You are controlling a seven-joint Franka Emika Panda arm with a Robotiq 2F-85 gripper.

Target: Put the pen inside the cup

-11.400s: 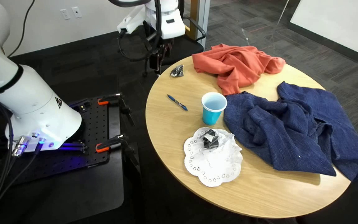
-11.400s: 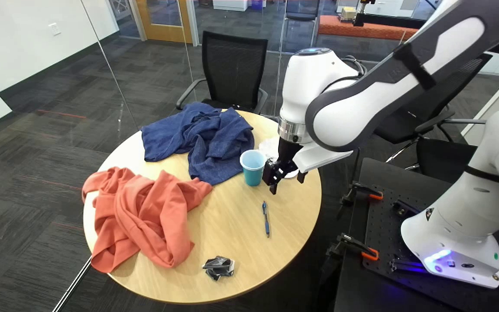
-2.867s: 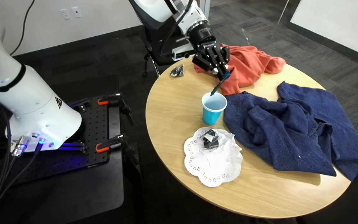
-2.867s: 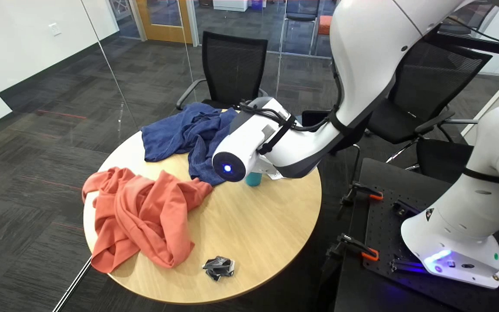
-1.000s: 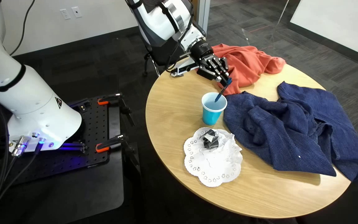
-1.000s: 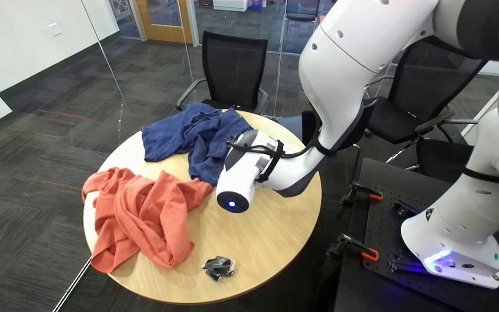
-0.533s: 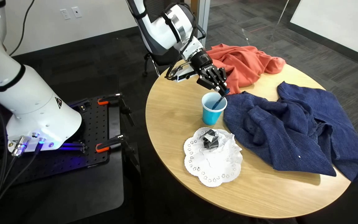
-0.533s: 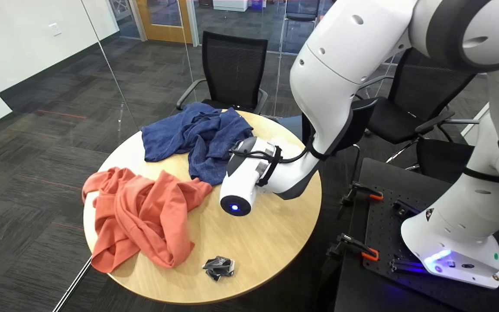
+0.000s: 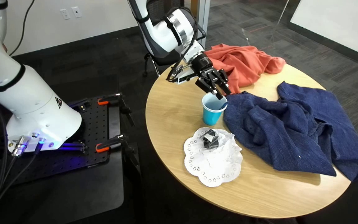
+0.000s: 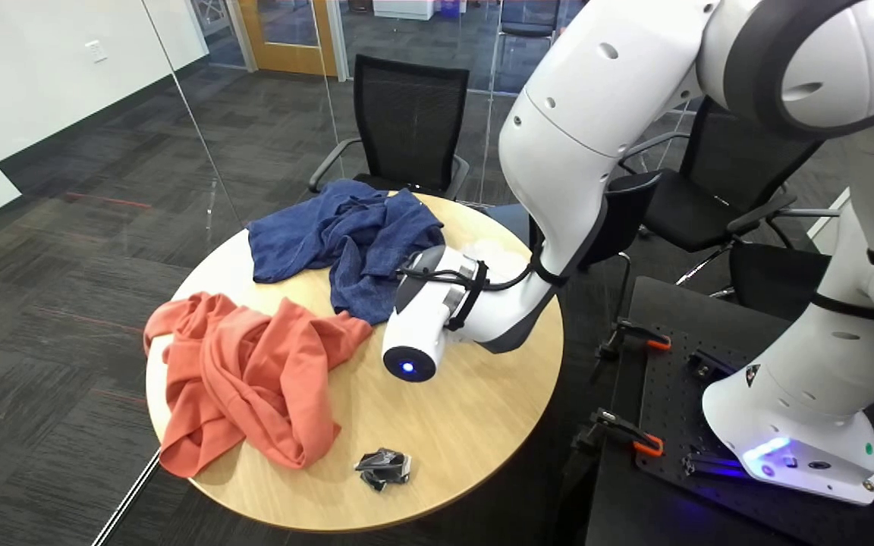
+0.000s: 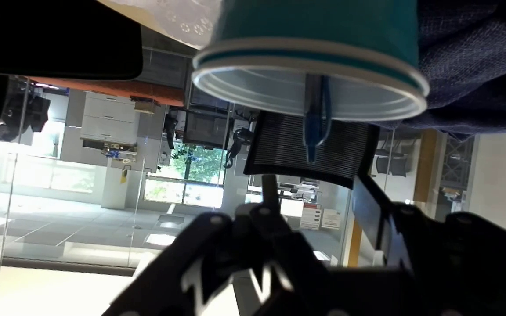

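Observation:
The blue cup [image 9: 211, 117] stands upright on the round table in an exterior view. Inside it leans the blue pen [image 9: 223, 106], its top end by the rim nearest the navy cloth. Just above the cup's mouth my gripper [image 9: 223, 94] is open, tilted down, fingers apart and off the pen. Seen upside down in the wrist view, the pen [image 11: 312, 127] pokes out of the cup [image 11: 314, 22], and a gap separates its end from the spread fingertips of the gripper [image 11: 314, 184]. The arm hides cup and pen in an exterior view [image 10: 437, 303].
An orange-red cloth [image 9: 244, 65] and a navy cloth [image 9: 284, 130] lie crumpled on the table [image 9: 172, 130], the navy one close beside the cup. A white doily [image 9: 213, 168] with crumpled paper sits near the cup. A dark wrapper [image 10: 384, 468] lies by the table edge.
My gripper has come down over the cup with the pen, and its fingers have spread. The pen has left them and sunk lower into the cup, leaning against the rim.

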